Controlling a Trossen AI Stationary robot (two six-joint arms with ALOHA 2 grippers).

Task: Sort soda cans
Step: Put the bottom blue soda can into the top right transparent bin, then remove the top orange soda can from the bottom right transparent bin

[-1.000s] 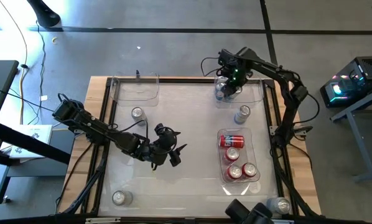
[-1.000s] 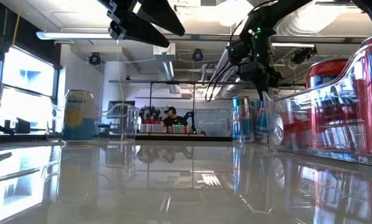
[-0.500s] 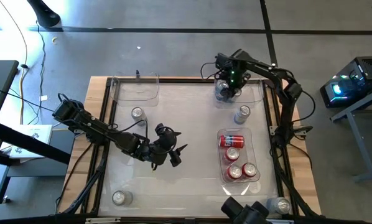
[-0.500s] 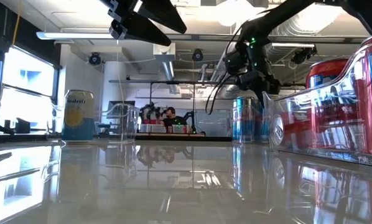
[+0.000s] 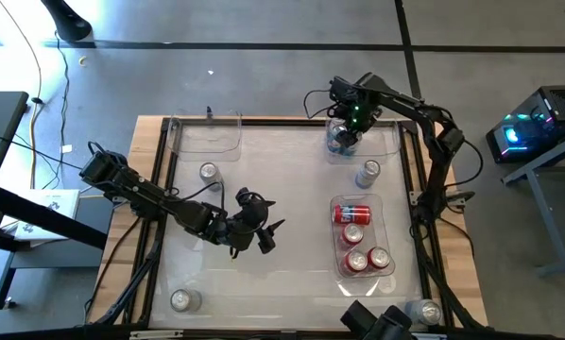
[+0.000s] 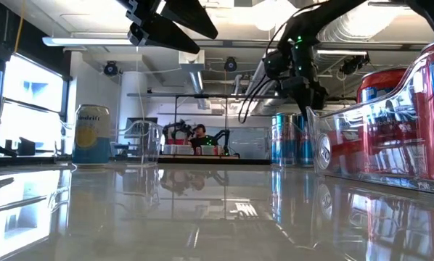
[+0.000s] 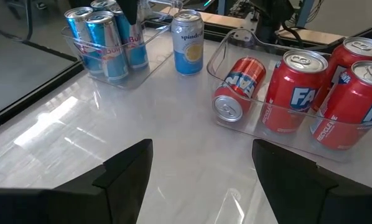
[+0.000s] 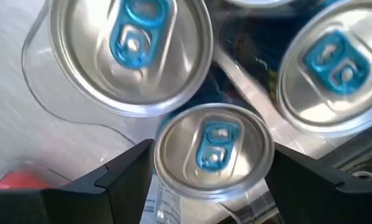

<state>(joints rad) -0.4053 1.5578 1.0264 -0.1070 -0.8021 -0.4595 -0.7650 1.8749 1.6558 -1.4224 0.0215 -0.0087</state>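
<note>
1. My right gripper (image 5: 344, 130) sits over the clear bin (image 5: 388, 144) at the far right of the table. In my right wrist view the fingers (image 8: 120, 177) stand apart on either side of a blue-tabbed can (image 8: 212, 149), with no gap visible on either side. I judge the jaws open and holding nothing; the can stands on its own.

2. That can is upright in the bin among three other blue cans (image 8: 133, 50), tops nearly touching. Packed close, I think, so the bin holds the whole blue group.

3. My left gripper (image 5: 256, 236) hangs above the middle of the table, clear of everything. The left wrist view shows its fingers (image 7: 125, 171) spread wide with bare tabletop between them. Empty.

4. The red cans (image 5: 356, 247) share the long bin (image 5: 387, 212) near the right edge; three stand upright and one (image 7: 238, 86) lies on its side at the far end.

5. Unsorted, standing loose: a pale can (image 5: 368, 173) between the two bins, one (image 5: 208, 172) by the empty far-left bin (image 5: 207, 138), one (image 5: 181, 299) at the near-left corner, one (image 5: 427, 311) at the near-right corner.

6. Judgement: blue placement looks complete. The loose pale cans probably belong in the empty bin.
</note>
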